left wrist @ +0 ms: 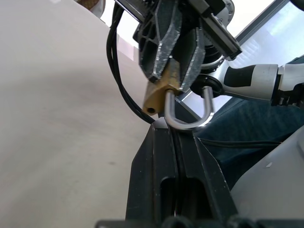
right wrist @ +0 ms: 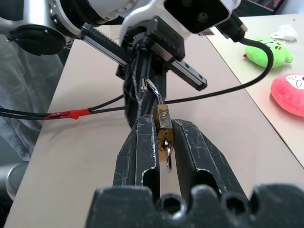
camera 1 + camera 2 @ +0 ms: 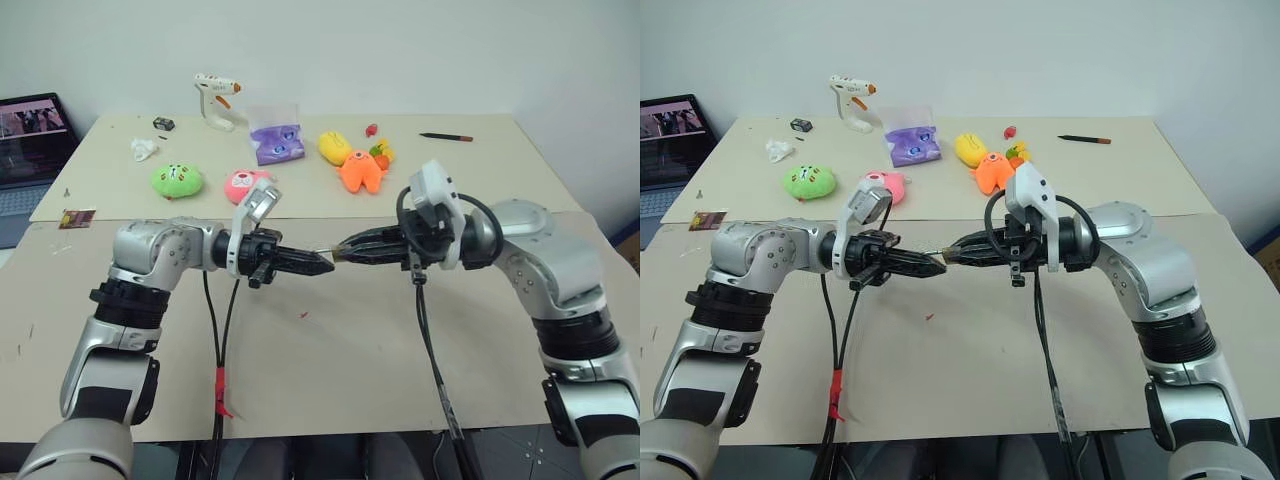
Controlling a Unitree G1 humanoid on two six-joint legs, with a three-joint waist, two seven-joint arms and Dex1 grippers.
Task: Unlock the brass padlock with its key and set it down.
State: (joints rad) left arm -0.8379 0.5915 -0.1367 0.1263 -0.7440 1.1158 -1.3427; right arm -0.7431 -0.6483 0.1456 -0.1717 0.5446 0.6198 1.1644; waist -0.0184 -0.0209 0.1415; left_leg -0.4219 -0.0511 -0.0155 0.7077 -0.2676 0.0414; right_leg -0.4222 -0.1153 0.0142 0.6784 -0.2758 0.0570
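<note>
Padlock: brass padlock (image 2: 164,124), held in mid-air above the near table (image 3: 360,360), between the two arms at the centre of the scene.
Right claw: right claw (image 2: 161,142) closed to a narrow gap on the padlock's brass body; both fingers clamp its flat sides.
Left claw: left claw (image 1: 176,135) fully closed on the silver shackle (image 1: 190,121), pinching the bend of the U.
Key: key (image 2: 169,154), apparently a small silvery piece at the body's end that lies between the right fingers, facing that wrist; whether it sits fully in the keyway is too small to tell.
Long axis: padlock lies roughly level, running left to right; shackle end points left into the left claw, key end points right.
Deciding relation: claws meet tip to tip along that axis, so body and shackle would separate along the same line.
Nearer arm: both touching; right one carries the body.
Beyond: plush toys (image 3: 240,183) and glue gun (image 3: 217,98) on the far table, well apart.
</note>
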